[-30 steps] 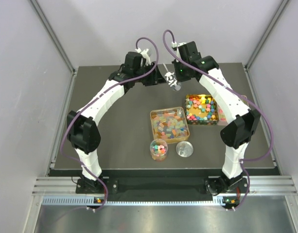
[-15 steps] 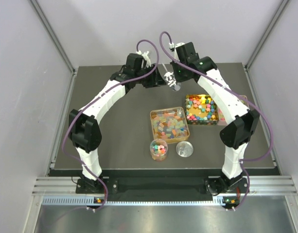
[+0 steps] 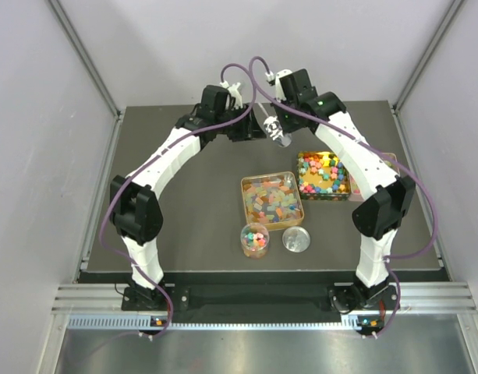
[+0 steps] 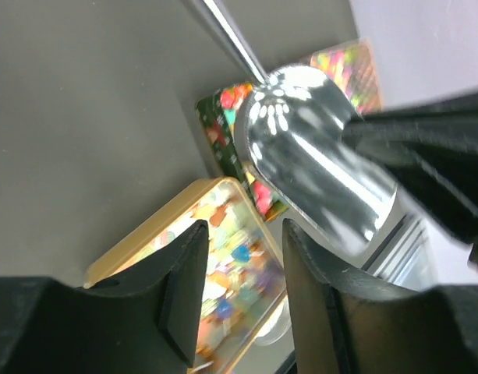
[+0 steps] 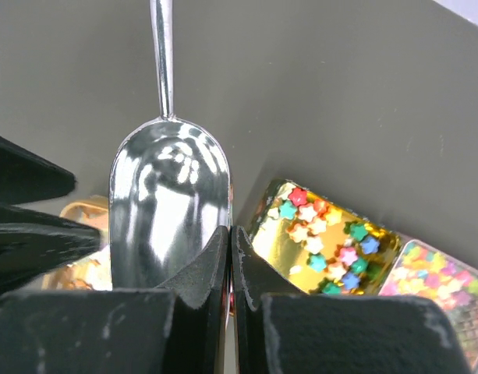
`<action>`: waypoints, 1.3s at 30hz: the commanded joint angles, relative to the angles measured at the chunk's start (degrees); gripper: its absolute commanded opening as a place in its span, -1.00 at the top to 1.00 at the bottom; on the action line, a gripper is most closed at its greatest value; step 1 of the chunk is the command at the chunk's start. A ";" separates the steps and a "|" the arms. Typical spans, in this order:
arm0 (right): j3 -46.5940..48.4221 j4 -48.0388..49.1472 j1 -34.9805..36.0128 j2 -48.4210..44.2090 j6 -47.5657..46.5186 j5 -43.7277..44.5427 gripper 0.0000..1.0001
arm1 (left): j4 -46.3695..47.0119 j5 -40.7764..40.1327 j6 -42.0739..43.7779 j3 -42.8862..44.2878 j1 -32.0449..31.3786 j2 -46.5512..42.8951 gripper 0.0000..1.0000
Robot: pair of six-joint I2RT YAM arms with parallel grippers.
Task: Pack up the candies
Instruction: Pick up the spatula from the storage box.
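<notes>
Two grippers meet over the far middle of the table (image 3: 184,202), and we see a shiny metal scoop (image 5: 170,210) between them. The right gripper (image 5: 231,248) has its fingers pressed together on the near rim of the scoop's bowl, pinching it. The thin handle (image 5: 161,54) points away from that wrist. The left gripper (image 4: 242,273) sits just beside the scoop with its fingers spread, and we see nothing between them.

Most candies (image 3: 324,173) lie nearer than the scoop, in several places. Bright ones fill a tin (image 3: 299,178) on the right. Pale, translucent ones fill a gold tin (image 3: 242,202) in the middle of the table. More mixed colours sit in a small clear cup (image 3: 254,248) near the front edge. A round silver lid (image 3: 296,239) lies just right of the cup.
</notes>
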 commanded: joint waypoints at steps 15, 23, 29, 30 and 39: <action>-3.44 -10.22 -11.69 -11.34 -36.31 -44.56 1.00 | -35.34 23.55 95.64 9.75 9.85 -6.82 -0.33; -1.76 -22.20 -6.60 -10.11 -47.92 -47.86 1.00 | -26.82 26.02 93.28 6.33 7.04 -8.93 -0.32; -1.77 -23.61 -3.17 -9.67 -50.04 -45.04 1.00 | -28.03 27.07 91.52 7.55 4.67 -10.07 -0.29; -1.51 -23.35 -2.73 -9.58 -49.69 -44.26 1.00 | -28.83 27.34 91.51 7.99 4.31 -10.07 -0.27; -2.73 -21.42 -1.94 -8.52 -49.43 -37.05 1.00 | -36.48 25.23 92.22 8.96 -0.09 -11.83 -0.23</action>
